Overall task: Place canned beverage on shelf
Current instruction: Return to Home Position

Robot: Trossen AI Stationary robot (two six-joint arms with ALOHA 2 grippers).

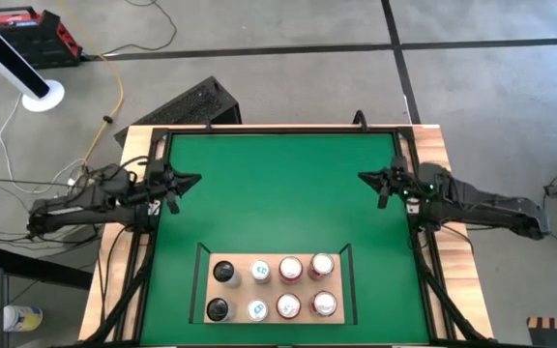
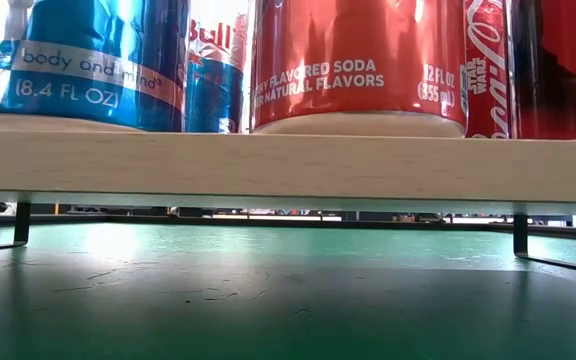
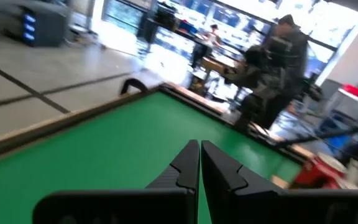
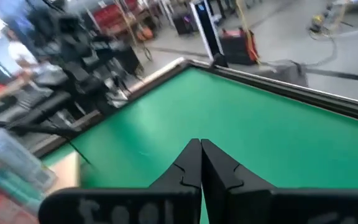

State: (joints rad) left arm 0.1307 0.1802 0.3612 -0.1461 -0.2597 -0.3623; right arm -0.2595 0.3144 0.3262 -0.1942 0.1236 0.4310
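The shelf [image 1: 201, 280] is a pale-wood board with thin black rails, standing on the green mat near the table's near edge. Several cans stand upright on it in two rows: two black-topped [image 1: 223, 273], two blue and silver [image 1: 260, 272], the rest red [image 1: 321, 266]. The low view shows the shelf's front edge [image 2: 288, 165] with blue [image 2: 88, 60] and red cans [image 2: 358, 60] on top. My left gripper [image 1: 193, 180] is shut and empty at the mat's left edge. My right gripper [image 1: 366, 177] is shut and empty at the mat's right edge.
Wooden slat borders [image 1: 124, 290] flank the green mat [image 1: 278, 193], whose middle and far part is bare. A black case [image 1: 191, 104] lies beyond the far edge. People and furniture show in the room in the left wrist view [image 3: 284, 56].
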